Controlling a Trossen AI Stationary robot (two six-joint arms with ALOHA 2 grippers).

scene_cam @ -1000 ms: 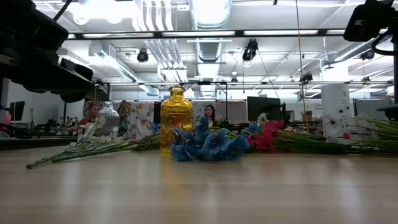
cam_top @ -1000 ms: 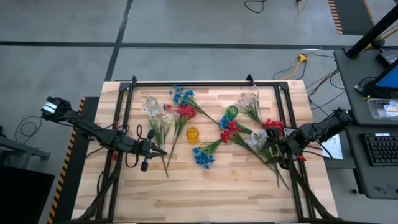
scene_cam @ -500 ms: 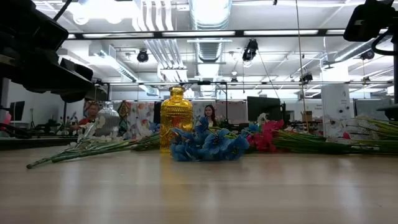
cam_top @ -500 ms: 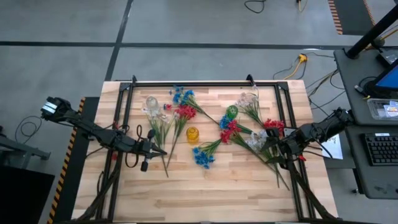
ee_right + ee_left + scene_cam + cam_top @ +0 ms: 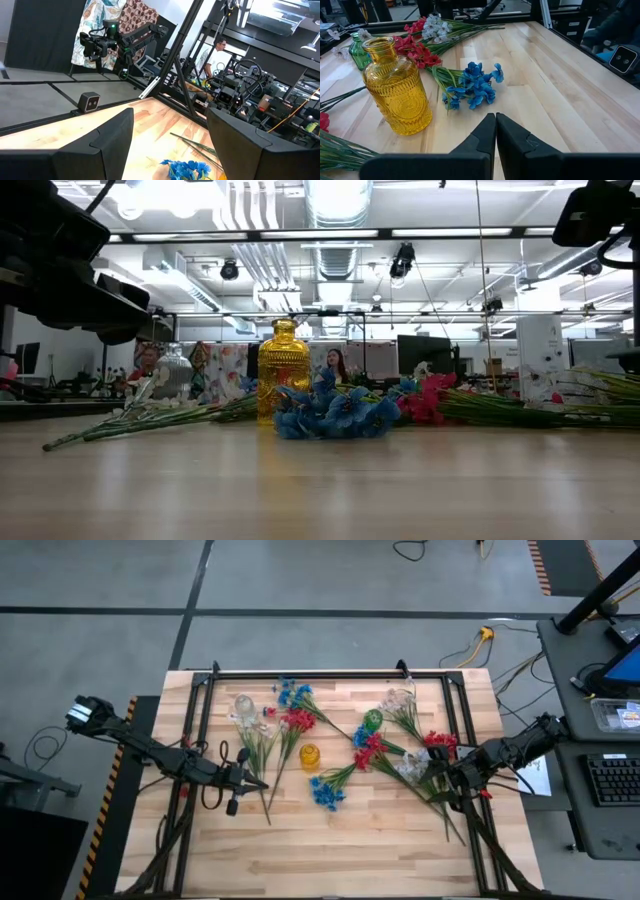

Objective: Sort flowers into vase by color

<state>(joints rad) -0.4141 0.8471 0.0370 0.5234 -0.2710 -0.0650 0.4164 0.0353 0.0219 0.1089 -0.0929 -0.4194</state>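
My left fingers (image 5: 496,131) are pressed tight together with nothing between them, low over the table (image 5: 580,90), aimed at a blue sprig (image 5: 472,90) lying just beside the yellow glass bottle (image 5: 397,92). My right fingers (image 5: 170,145) stand part open and empty, over the heap of red and white flowers (image 5: 415,760) at the right of the table. The flowers all lie flat on the wood, none yet in a vase; more lie around the clear vase (image 5: 243,705) and green vase (image 5: 373,720). I judge them feather-light, with thin, springy stems and soft blossoms that would crush or snag, so I would pinch a bare stretch of stem below the leaves. The glass may tip or slip. I can read no label or writing anywhere.
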